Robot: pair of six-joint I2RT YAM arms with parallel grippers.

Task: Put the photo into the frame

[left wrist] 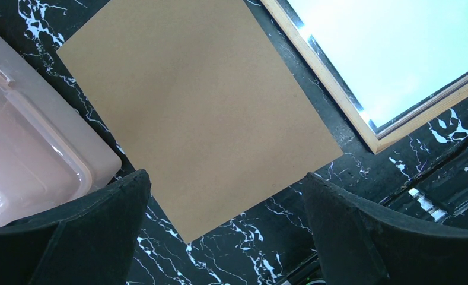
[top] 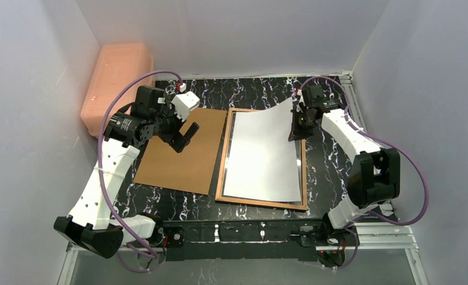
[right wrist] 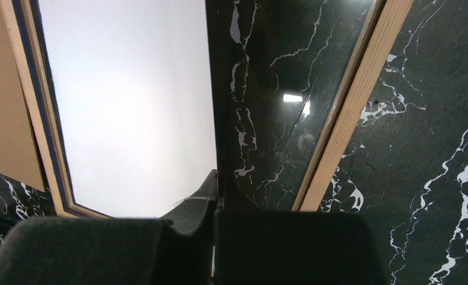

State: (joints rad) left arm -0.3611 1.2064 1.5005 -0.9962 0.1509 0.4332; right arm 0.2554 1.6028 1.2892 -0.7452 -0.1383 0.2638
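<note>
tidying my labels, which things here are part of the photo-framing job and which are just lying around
In the job:
- photo, white back up, far corner pinched by the right gripper
- frame, face down under it

Lying about:
- brown backing board, left of the frame
- pink plastic tub, far left

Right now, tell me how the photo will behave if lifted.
Probably floppy: the photo curls up where the right pincer pinches its edge. Likely light, since one pinch raises it. It may slide on the frame glass.
</note>
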